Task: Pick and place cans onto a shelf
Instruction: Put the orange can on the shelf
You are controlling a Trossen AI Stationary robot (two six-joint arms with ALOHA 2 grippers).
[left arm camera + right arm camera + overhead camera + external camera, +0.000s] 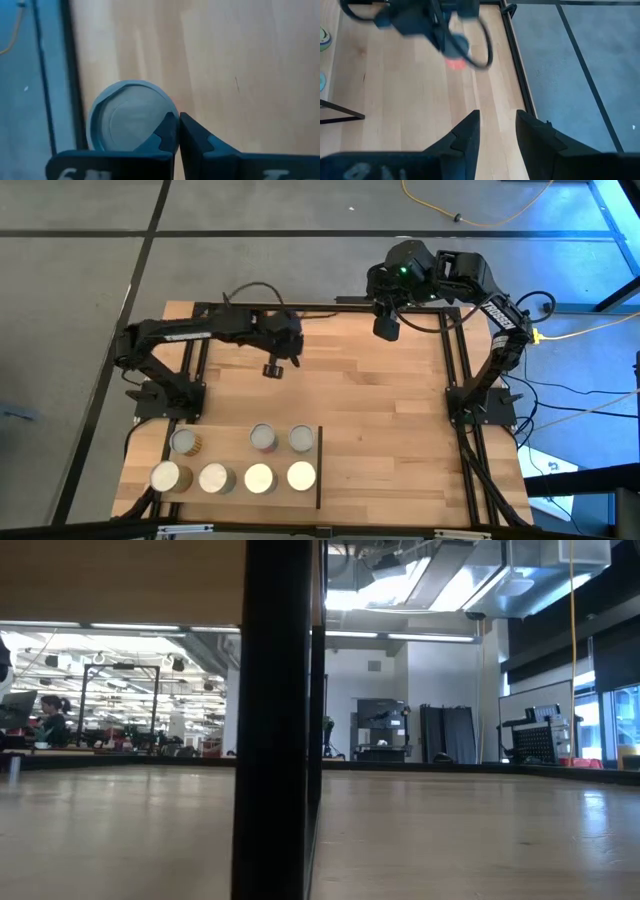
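Jaws of the left gripper [272,369] are pressed together above the tabletop's [380,420] far half; the right gripper [386,328] hovers at the far edge. Seven cans [259,478] stand on the shelf [235,450] at the near left. Left wrist view: shut jaws over a grey-topped can [130,120], not pinching it. Right wrist view: jaws spread, empty.

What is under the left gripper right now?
Under the left gripper, whose fingers are shut, the left wrist view shows a can with a round pale top standing on the wooden tabletop. The fingers cover part of its rim; its label is hidden.
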